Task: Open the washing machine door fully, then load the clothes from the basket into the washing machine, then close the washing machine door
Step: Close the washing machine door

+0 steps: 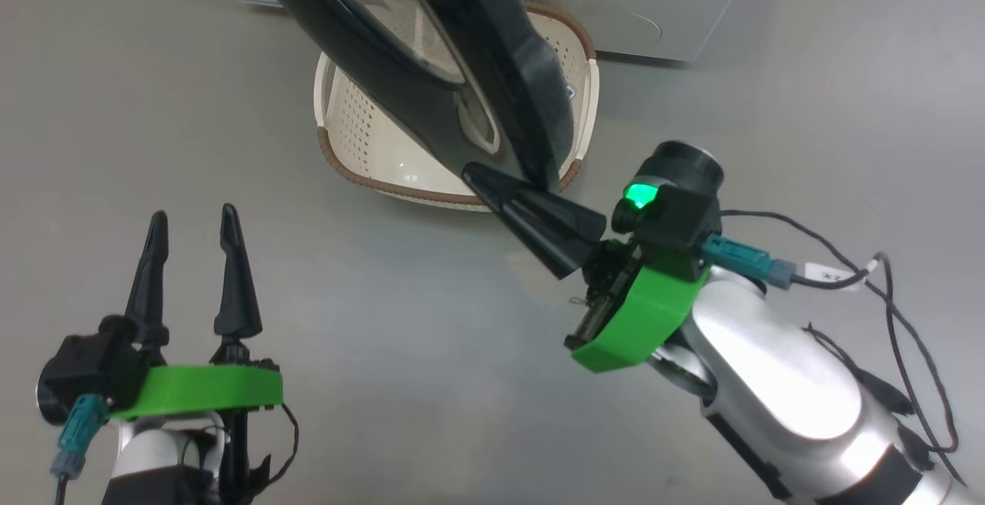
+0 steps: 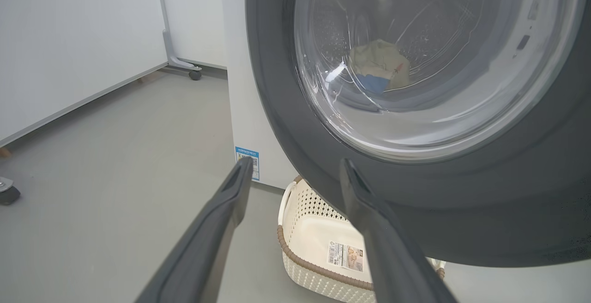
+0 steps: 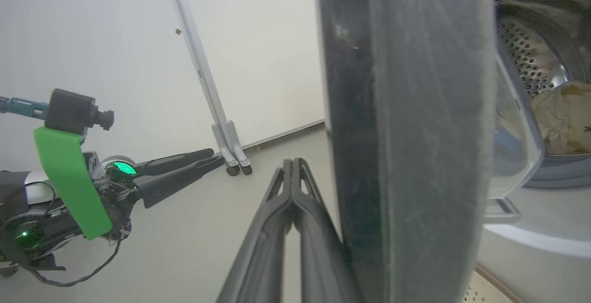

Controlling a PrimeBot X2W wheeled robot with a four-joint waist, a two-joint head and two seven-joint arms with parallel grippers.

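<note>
The washing machine door (image 1: 431, 66), ajar over the basket (image 1: 362, 128), is being touched at its rim by the closed right fingers (image 1: 539, 220), the left fingers (image 1: 233, 274) being held apart, empty. With nothing being gripped, a slip off the glossy rim is being risked.

A smooth grey floor (image 1: 400, 389) spreads out, bare and matte. In the left wrist view a white panel (image 2: 69, 39) stands along its far side, its lower edge slightly off the ground. Beside it a slim grey post (image 2: 162, 16) runs down to a foot on a dark caster (image 2: 195, 74). Another caster (image 2: 8, 195) sits at that view's left edge. A small brown mark (image 3: 177, 31) shows on the white board in the right wrist view.
</note>
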